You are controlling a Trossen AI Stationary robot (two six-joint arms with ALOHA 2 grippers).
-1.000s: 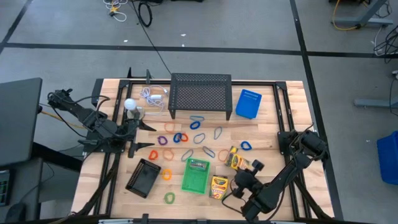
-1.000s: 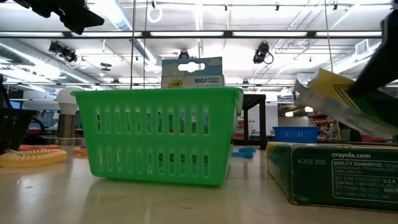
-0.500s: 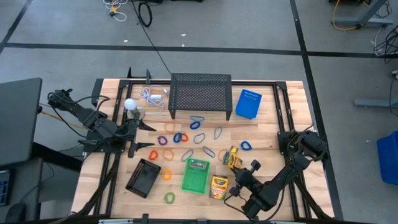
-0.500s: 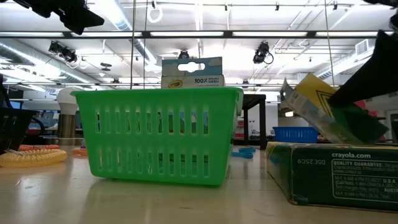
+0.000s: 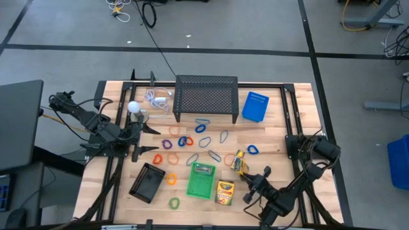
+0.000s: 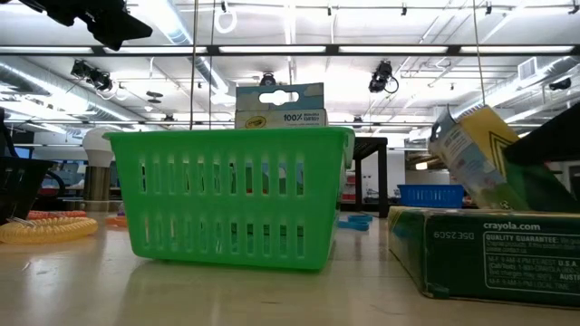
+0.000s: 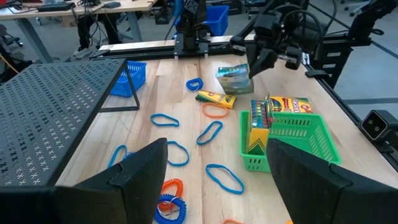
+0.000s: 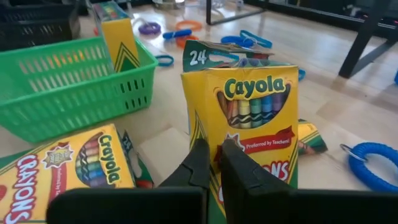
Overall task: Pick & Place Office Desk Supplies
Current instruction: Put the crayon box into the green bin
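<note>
The right gripper [image 8: 211, 163] is pinched shut on a yellow crayon box [image 8: 255, 118], holding it up just above the table [image 5: 281, 121], beside the green basket [image 5: 200, 181]. Another crayon box [image 5: 224, 191] lies flat next to the basket. The left gripper [image 5: 148, 138] waits wide open, holding nothing, near the colored loops [image 5: 185, 141].

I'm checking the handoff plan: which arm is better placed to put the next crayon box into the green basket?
The right. Its hand is already shut on a crayon box, lifted just beside the green basket. The left hand hangs open and empty, farther off.
</note>
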